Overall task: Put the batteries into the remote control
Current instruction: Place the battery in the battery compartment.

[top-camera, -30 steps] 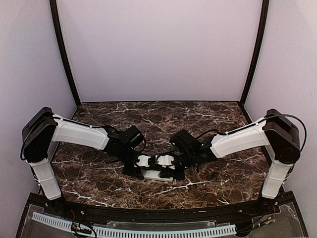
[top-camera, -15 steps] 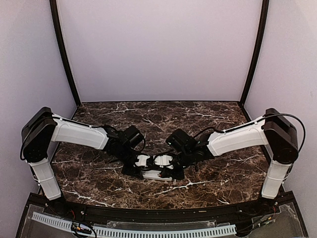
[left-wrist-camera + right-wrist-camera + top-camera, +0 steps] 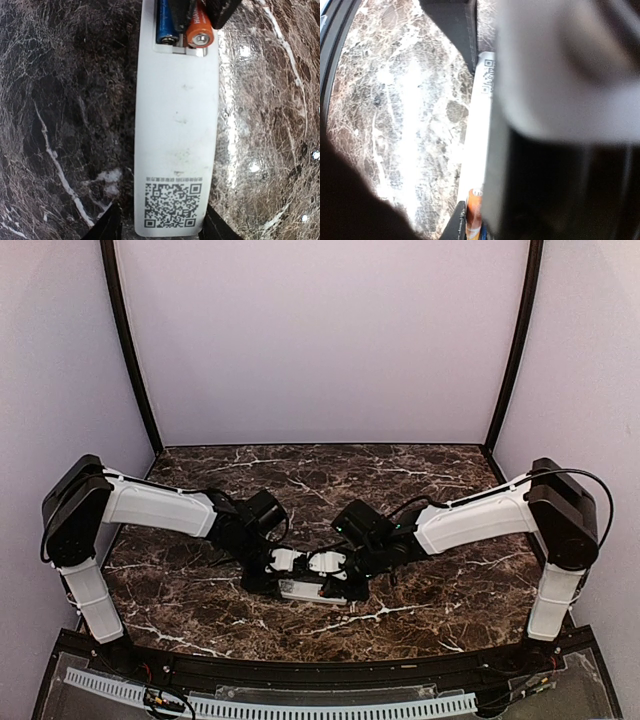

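The white remote control lies back up on the marble, its QR label toward my left wrist camera. In its battery recess a blue battery lies beside an orange battery. My left gripper straddles the label end with its jaws open, and a gap shows beside the left fingertip. My right gripper is over the recess, its black fingers close against both sides of the orange battery. From above, the two grippers meet over the remote.
The dark marble table is enclosed by lavender walls with black corner posts. A black rail and a white slotted strip run along the near edge. My own arms cross the table's middle from both sides.
Both grippers and the remote have shifted slightly left. The left jaws have widened off the remote's sides. The right arm has reached only slightly further in.
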Action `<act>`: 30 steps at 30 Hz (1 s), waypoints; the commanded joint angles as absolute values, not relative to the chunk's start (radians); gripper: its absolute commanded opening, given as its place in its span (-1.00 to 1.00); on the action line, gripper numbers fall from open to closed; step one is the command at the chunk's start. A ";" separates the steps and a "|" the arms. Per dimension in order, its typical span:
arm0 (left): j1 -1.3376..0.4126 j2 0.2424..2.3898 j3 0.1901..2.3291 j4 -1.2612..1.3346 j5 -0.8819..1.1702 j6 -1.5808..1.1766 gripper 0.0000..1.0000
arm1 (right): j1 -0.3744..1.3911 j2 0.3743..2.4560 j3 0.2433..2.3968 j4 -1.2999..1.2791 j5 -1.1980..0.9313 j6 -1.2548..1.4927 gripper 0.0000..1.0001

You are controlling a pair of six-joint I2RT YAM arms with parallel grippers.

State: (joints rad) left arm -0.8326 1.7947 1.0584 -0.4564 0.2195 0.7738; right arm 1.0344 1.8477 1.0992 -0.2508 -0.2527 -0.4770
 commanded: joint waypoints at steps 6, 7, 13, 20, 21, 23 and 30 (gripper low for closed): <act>-0.827 1.801 1.044 -0.544 0.160 0.764 0.11 | 1.030 1.883 1.093 -0.323 -0.191 -0.472 -0.68; -0.826 1.801 1.043 -0.544 0.159 0.764 0.11 | 1.030 1.882 1.093 -0.330 -0.191 -0.472 -0.68; -0.827 1.796 1.047 -0.550 0.168 0.757 0.12 | 1.028 1.853 1.092 -0.338 -0.222 -0.480 -0.63; -0.827 1.753 1.023 -0.515 0.218 0.711 0.20 | 1.002 1.790 1.088 -0.301 -0.307 -0.458 -0.48; -0.826 1.747 1.009 -0.505 0.233 0.704 0.21 | 0.996 1.779 1.086 -0.296 -0.321 -0.455 -0.47; -0.827 1.735 1.001 -0.476 0.259 0.687 0.22 | 0.988 1.752 1.074 -0.277 -0.341 -0.445 -0.46; -0.827 1.729 0.964 -0.377 0.295 0.640 0.23 | 0.910 1.593 0.997 -0.122 -0.354 -0.293 -0.42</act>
